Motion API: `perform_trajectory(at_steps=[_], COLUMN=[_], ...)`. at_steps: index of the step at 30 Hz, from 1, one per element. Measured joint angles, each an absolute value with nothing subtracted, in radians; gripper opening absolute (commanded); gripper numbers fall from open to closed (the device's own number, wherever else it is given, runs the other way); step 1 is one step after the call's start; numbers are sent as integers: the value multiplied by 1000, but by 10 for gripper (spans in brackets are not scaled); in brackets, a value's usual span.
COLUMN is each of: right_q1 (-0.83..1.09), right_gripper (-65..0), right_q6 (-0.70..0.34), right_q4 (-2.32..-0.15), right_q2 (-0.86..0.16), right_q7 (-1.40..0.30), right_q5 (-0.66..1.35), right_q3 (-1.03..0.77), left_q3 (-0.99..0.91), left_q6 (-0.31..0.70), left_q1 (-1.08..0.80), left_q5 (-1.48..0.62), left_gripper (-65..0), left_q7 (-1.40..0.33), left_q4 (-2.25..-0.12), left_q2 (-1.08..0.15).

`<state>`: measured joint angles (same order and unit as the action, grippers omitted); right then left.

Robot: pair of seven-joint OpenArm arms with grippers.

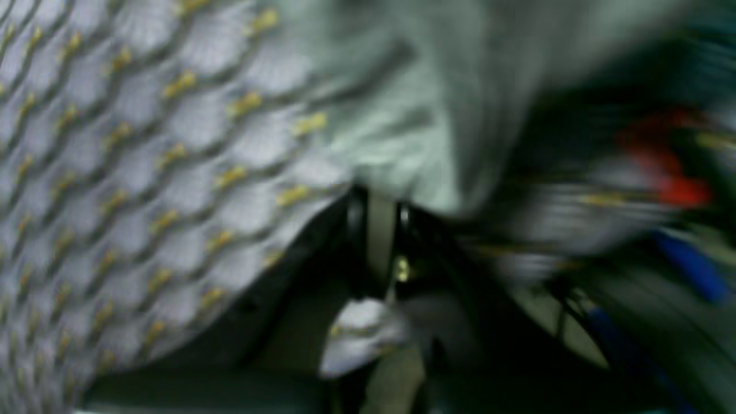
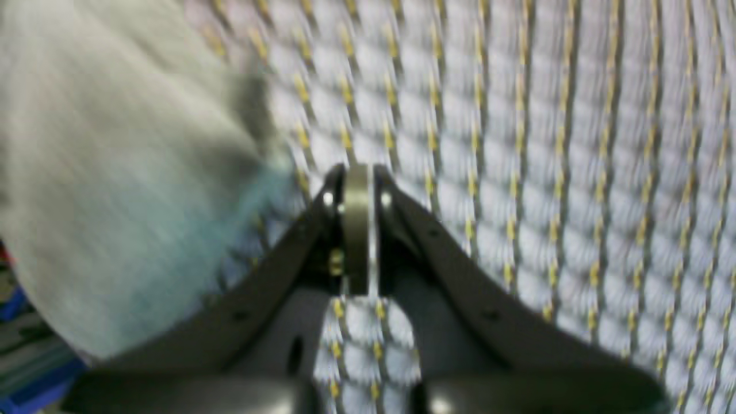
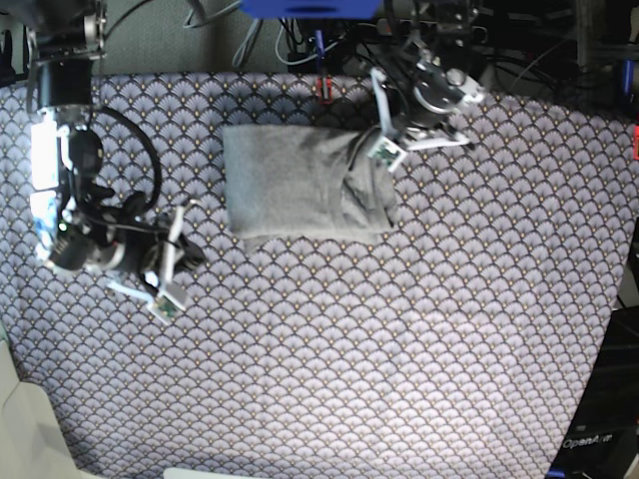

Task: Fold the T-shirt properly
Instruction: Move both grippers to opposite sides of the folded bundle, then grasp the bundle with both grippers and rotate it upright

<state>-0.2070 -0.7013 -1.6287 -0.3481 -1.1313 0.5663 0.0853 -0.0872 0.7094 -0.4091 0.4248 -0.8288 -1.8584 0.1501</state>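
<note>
The grey T-shirt [image 3: 300,180] lies folded into a rough rectangle at the back middle of the table; its right side is bunched and lifted. My left gripper [image 3: 365,154] is at that right edge. In the blurred left wrist view its fingers [image 1: 372,227] are pressed together with the T-shirt [image 1: 402,115] gathered at their tips, so it looks shut on the fabric. My right gripper [image 3: 190,251] is well to the left of the shirt, raised over the bare cloth. In the right wrist view that gripper [image 2: 356,172] is shut on nothing, and the T-shirt [image 2: 115,172] fills the left.
The scallop-patterned table cloth [image 3: 399,339] covers the whole table. Cables, a red object [image 3: 324,88] and dark equipment [image 3: 519,40] crowd the back edge behind the shirt. The table's right edge [image 3: 624,279] drops off to dark floor.
</note>
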Motion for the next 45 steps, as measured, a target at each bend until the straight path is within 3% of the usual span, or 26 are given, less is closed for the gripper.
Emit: perform_trajectory(at_steps=[16, 35, 45], right_q1=[-265, -100, 58], right_gripper=[-650, -650, -650], right_q6=[-701, -698, -691], right_q4=[-1386, -1402, -1581], right_q2=[-355, -394, -415], right_q7=[-956, -887, -921], right_q5=[553, 587, 572], right_q3=[320, 324, 327], left_q3=[-54, -56, -84], left_q6=[701, 700, 700], left_q1=[-274, 6, 221], left_q5=[421, 421, 193], left_gripper=[-650, -650, -650], left_q7=[-936, -938, -924], left_q4=[-1768, -1561, -1327], left_q2=[148, 150, 152])
